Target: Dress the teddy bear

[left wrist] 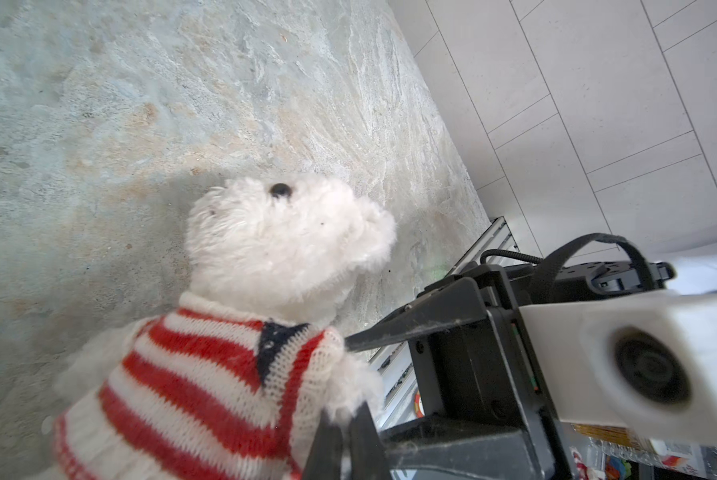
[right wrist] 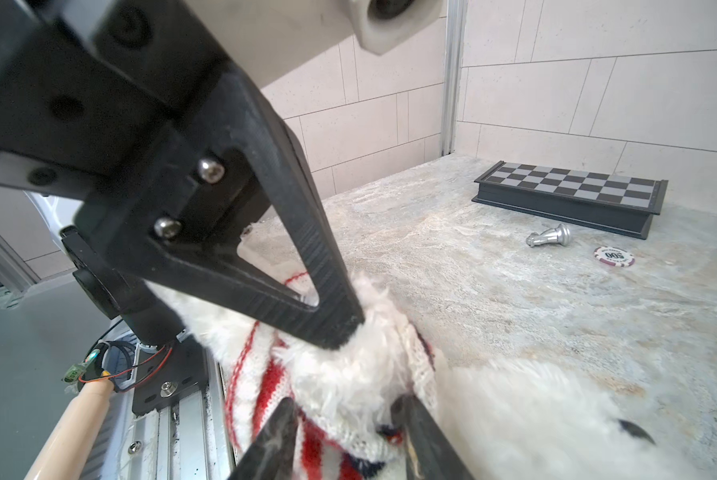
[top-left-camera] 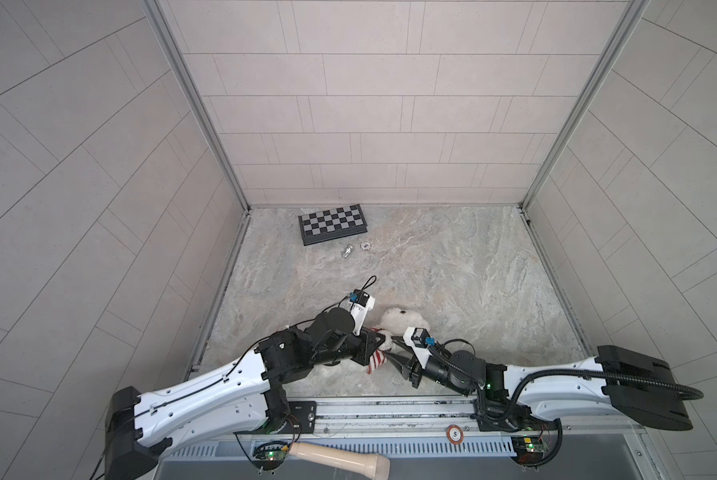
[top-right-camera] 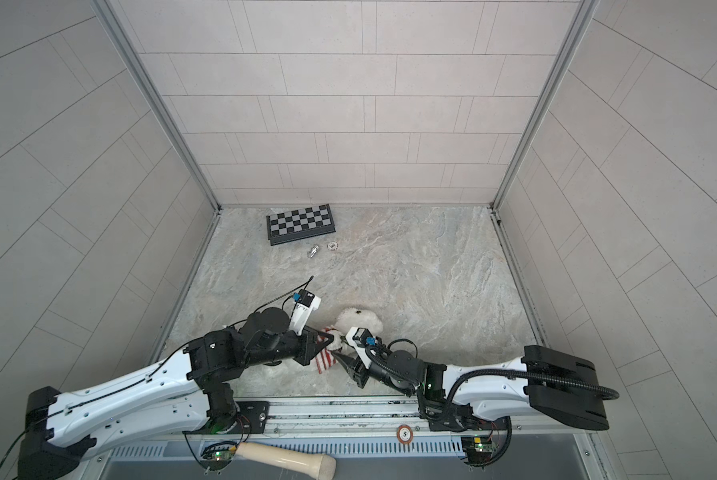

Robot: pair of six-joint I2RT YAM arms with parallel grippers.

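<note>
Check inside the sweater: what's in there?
The bear: its torso fills the sweater, hidden under knit. Head pokes out of the collar, a furry arm out of one sleeve. Whether the other arm is sleeved can't be seen.

White-shelled arms (top-left-camera: 207, 399), black joints (top-left-camera: 332, 324); black triangular left gripper (right wrist: 340, 332) shows two silver screws (right wrist: 211, 170).

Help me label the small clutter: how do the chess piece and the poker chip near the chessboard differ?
The chess piece is shiny silver; the poker chip is white with dark red edge marks and printed digits. The chess piece is a tapered figure tipped on its side; the poker chip is a flat disc lying face up. Both are small and rest on the table by the chessboard, not touching.
</note>
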